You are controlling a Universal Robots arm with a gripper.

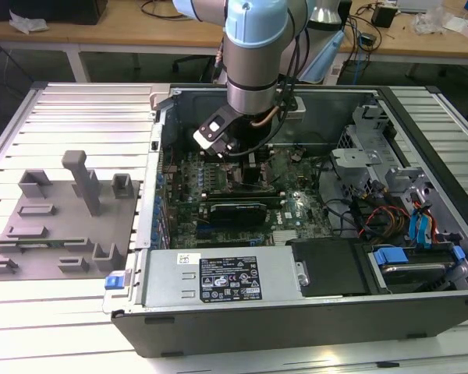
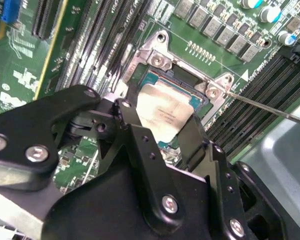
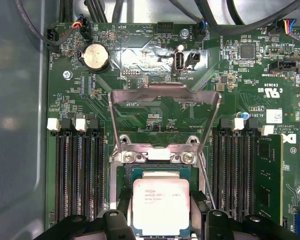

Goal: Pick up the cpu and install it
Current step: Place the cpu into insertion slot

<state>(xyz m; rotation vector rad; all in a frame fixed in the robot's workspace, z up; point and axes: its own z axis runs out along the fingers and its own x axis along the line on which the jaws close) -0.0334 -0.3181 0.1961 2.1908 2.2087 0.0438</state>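
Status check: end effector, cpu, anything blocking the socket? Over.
End effector shut on the cpu, by the look. Chip low over the open socket, not visibly seated. Load plate raised; nothing across the socket.

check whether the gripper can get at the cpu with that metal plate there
Probably yes: the plate stands swung open, leaving the cpu uncovered, and the gripper sits directly over it with nothing between.

There is one cpu (image 3: 161,206), one gripper (image 2: 157,120) with two black fingers (image 2: 135,135), one robot arm (image 1: 253,54), one open computer case (image 1: 296,327), one round coin battery (image 3: 96,56), one raised metal socket plate (image 3: 165,95) and four white slot latches (image 3: 53,124).
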